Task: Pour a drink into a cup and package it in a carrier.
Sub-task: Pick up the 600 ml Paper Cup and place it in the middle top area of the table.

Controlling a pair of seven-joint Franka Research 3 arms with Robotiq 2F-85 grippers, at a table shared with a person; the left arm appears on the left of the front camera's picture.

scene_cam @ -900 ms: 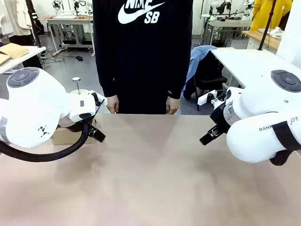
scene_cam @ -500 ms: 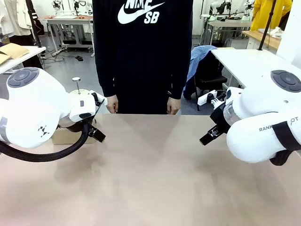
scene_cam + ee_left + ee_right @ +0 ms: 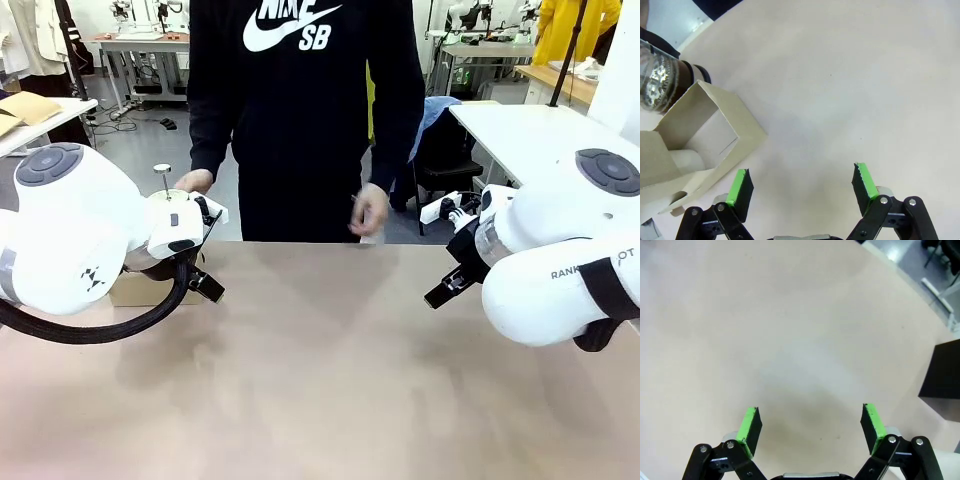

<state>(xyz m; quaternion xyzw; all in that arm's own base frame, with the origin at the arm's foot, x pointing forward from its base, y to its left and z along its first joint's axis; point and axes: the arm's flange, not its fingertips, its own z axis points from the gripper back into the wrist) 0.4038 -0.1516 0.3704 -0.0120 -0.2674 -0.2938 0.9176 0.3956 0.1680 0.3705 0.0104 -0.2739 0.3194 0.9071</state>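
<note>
Looking at the front view, you see a person's hand (image 3: 193, 181) at centre left, beside the left arm. In the left wrist view, your left gripper (image 3: 802, 182) gapes wide, empty; the carrier (image 3: 705, 135) sits at left, the drink (image 3: 685, 75) upper left. In the right wrist view, the right gripper (image 3: 812, 425) is spread wide, empty, over the table (image 3: 790, 315).

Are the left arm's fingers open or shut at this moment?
Open: in the left wrist view the left arm's fingers stand wide apart above the bare table, with nothing between them.
</note>
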